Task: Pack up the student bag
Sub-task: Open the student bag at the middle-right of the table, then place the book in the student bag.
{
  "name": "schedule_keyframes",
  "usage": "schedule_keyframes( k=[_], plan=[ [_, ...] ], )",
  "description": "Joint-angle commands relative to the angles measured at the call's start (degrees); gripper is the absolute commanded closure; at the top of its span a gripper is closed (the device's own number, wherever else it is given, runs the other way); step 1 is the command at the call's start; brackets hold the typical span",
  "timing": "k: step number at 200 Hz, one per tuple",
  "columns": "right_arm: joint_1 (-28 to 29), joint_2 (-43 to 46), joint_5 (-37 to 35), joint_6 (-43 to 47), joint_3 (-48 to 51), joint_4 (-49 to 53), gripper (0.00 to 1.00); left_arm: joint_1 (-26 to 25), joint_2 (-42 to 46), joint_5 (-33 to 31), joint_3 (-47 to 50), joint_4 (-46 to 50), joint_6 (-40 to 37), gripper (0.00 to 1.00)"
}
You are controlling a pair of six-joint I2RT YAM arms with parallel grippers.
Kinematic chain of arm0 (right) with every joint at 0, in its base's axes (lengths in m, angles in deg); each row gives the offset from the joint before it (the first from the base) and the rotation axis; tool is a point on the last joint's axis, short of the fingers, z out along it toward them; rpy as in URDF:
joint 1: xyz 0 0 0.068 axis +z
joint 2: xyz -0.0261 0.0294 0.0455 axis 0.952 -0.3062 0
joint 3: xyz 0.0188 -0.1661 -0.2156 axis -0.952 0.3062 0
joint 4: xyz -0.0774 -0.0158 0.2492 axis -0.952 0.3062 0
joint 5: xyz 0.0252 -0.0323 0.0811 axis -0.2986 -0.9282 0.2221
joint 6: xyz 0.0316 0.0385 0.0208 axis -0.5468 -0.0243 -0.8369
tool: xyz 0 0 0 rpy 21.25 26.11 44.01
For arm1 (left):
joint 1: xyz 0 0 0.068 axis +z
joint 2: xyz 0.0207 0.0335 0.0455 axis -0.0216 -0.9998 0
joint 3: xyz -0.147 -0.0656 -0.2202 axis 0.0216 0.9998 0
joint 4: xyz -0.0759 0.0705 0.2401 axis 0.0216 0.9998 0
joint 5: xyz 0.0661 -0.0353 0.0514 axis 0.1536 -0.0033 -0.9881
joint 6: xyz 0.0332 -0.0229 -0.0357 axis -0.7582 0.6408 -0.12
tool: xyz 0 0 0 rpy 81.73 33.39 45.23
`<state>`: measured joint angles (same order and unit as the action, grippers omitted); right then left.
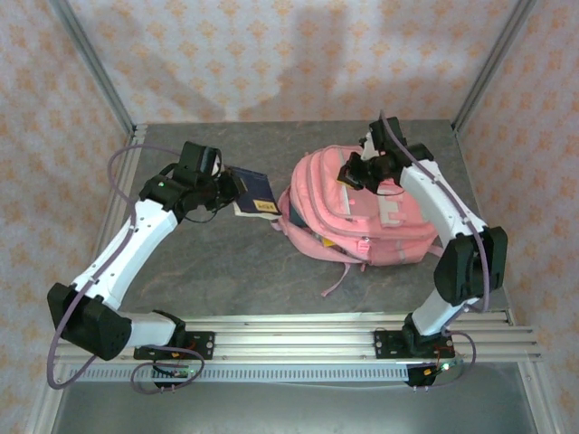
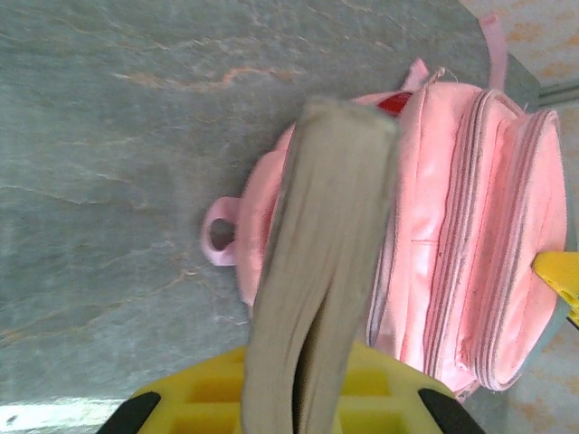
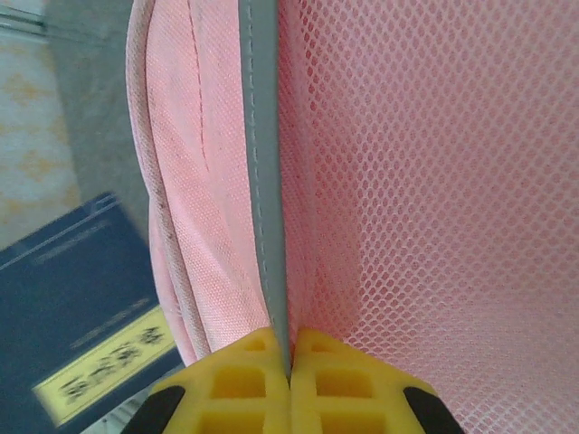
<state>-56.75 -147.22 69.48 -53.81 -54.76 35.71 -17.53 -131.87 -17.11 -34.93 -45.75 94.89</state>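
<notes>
The pink student bag (image 1: pixel 362 221) lies on its side right of the table's middle. My right gripper (image 1: pixel 359 172) is at the bag's upper left part. Seen from the right wrist, my right gripper (image 3: pixel 289 362) is shut on the grey-trimmed edge (image 3: pixel 262 181) of the bag's pink fabric, with pink mesh (image 3: pixel 425 181) beside it. My left gripper (image 1: pixel 228 186) is shut on a navy book (image 1: pixel 255 194) with a yellow label, held just left of the bag. In the left wrist view the book's page edge (image 2: pixel 326 262) points at the student bag (image 2: pixel 470 226), and it runs up from my left gripper (image 2: pixel 298 411).
The grey table (image 1: pixel 226 262) has bare room in front of the book and bag. A loose pink strap (image 1: pixel 339 276) trails toward the near edge. Metal rails (image 1: pixel 298 330) run along the front. Frame posts (image 1: pixel 95 68) and patterned walls close in the back and sides.
</notes>
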Motion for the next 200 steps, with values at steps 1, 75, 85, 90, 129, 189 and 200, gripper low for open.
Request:
schedule_keyframes(
  k=[1,75,85,90,129,189,200],
  plan=[
    [0.4,4.5,8.2,-2.7,0.1,-4.1,1.0,-0.1,-0.9,7.8,2.2,-11.2,1.6,1.0],
    [0.5,7.7,-3.3,-1.4,-1.6,3.1,0.49,-2.3,-2.2,21.4,7.0,-38.3,17.0,1.0],
    [1.1,8.1,-7.0,-0.8,-3.4,4.8,0.44,-2.8,-2.5,21.7,7.9,-41.5,19.2,1.0],
    [1.5,8.2,-8.6,-0.5,-4.4,5.6,0.43,-3.2,-2.7,21.6,8.4,-42.6,19.9,1.0],
    [4.4,6.1,-6.1,-1.5,-8.4,5.5,0.38,-6.5,-5.0,21.8,8.5,-46.9,22.4,1.0],
    [12.3,-5.6,-9.0,1.0,-21.3,14.9,0.38,-8.2,-6.6,21.7,5.6,-46.6,21.6,1.0],
    [13.1,-7.5,-11.8,1.7,-23.5,17.2,0.38,-8.3,-6.7,21.7,5.7,-46.9,21.7,1.0]
  ],
)
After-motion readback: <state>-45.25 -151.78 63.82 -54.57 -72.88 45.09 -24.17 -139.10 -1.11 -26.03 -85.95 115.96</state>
